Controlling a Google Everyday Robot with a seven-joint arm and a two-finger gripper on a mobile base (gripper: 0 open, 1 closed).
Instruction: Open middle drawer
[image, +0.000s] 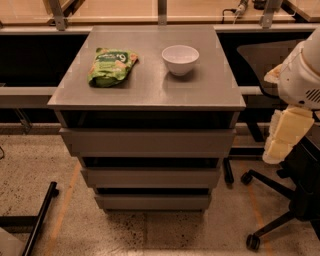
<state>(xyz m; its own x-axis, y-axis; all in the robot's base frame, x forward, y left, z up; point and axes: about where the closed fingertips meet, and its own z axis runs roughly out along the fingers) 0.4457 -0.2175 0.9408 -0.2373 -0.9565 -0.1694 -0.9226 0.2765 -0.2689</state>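
The grey cabinet (150, 97) has three handleless drawer fronts stacked below its top. The middle drawer (151, 178) is the mid-sized flat grey front, between the taller, wider top front (147, 142) and the narrowest bottom front (152, 202). All three fronts step back downward with dark gaps above them. My gripper (281, 137) hangs at the right edge of the view, cream-coloured, below the white arm housing (302, 75). It is to the right of the cabinet, higher than the cabinet top, and touches nothing.
A green snack bag (111, 66) and a white bowl (180, 59) sit on the cabinet top. A black office chair (295, 195) with castors stands at the right, behind my gripper. A black bar (40, 215) lies on the floor at the left.
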